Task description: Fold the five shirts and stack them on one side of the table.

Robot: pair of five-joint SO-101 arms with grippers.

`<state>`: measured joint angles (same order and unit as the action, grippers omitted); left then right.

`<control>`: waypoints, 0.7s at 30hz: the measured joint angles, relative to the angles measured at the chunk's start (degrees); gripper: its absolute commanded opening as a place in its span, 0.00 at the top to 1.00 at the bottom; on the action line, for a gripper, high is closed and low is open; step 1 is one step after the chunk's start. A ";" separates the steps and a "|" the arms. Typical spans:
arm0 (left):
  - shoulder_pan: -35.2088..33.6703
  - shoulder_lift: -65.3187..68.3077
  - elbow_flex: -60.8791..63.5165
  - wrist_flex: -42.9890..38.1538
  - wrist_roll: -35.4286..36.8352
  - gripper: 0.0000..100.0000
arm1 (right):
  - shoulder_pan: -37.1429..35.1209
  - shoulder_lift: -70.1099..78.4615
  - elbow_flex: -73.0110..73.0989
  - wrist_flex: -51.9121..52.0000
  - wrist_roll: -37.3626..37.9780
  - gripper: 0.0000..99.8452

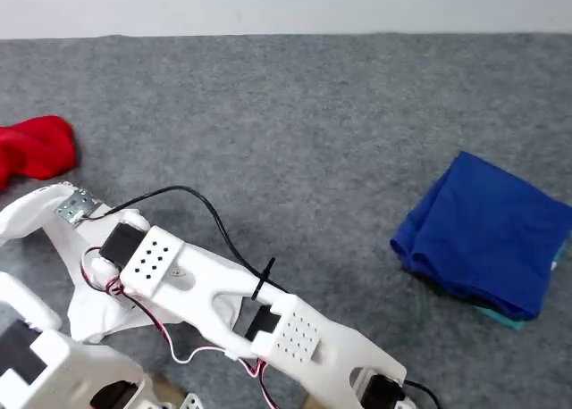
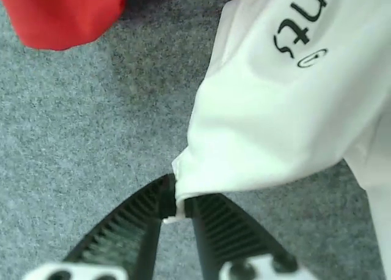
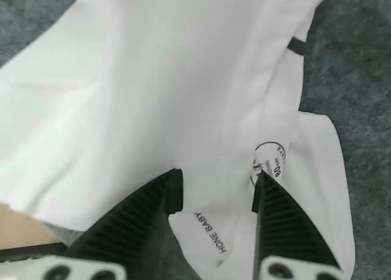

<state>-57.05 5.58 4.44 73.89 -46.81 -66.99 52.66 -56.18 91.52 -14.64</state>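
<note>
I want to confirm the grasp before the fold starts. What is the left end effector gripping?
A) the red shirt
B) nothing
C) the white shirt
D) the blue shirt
C: in the left wrist view, the left end effector is shut on an edge of the white shirt, while the red shirt lies apart from it.
</note>
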 measured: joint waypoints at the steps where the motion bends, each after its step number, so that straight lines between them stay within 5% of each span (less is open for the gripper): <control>1: 0.00 0.00 0.00 0.18 0.00 1.00 | 0.00 0.09 0.00 -0.18 0.00 0.80; 21: 0.00 0.00 0.00 0.18 0.00 1.00 | 0.18 0.09 0.00 -0.44 1.67 0.99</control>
<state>-57.05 5.58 4.44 74.07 -46.81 -66.81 52.75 -56.18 91.08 -12.97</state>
